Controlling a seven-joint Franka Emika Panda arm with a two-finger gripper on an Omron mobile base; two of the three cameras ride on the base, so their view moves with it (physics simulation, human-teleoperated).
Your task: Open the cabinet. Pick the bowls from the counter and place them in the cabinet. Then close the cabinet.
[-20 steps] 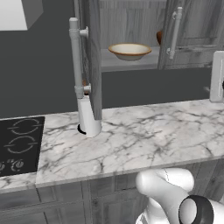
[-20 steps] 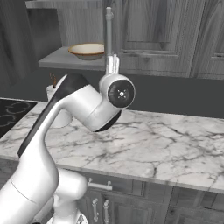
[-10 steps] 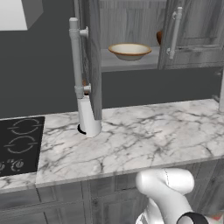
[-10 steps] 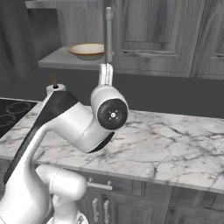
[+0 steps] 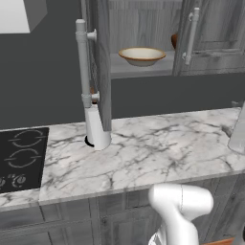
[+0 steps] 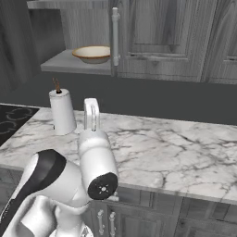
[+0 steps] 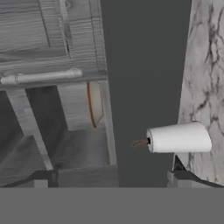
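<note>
Hand view is showing the hand [image 7: 111, 178] with its tips sitting wide apart and nothing between them, rolled sideways and looking at the cabinet [image 7: 52, 52] and a white paper towel roll [image 7: 178, 137] standing on the worktop [image 7: 205, 65].

Right base view: the arm is hanging low in front of the worktop edge, well apart from the doors.

Both bowls are sitting on the cabinet shelf [image 5: 139, 69]. The cream bowl [image 5: 142, 55] is shallow and wide with a tan rim, sitting mid-shelf in the open bay. The reddish-brown bowl [image 5: 175, 40] is peeking out as a glossy sliver behind the right door [image 5: 210, 33]. No bowls are showing on the marble.

Judging from that, the closing step is remaining. The left door [image 5: 99, 62] is standing out edge-on toward the robot, its long silver bar handle [image 5: 83, 64] facing left. To do it well: bring the hand up on the outer face of that door, push near the handle side, swing it flat. Watch the towel roll just beside the door's lower edge. Cannot tell if the right door is fully seated, so check it too.
</note>
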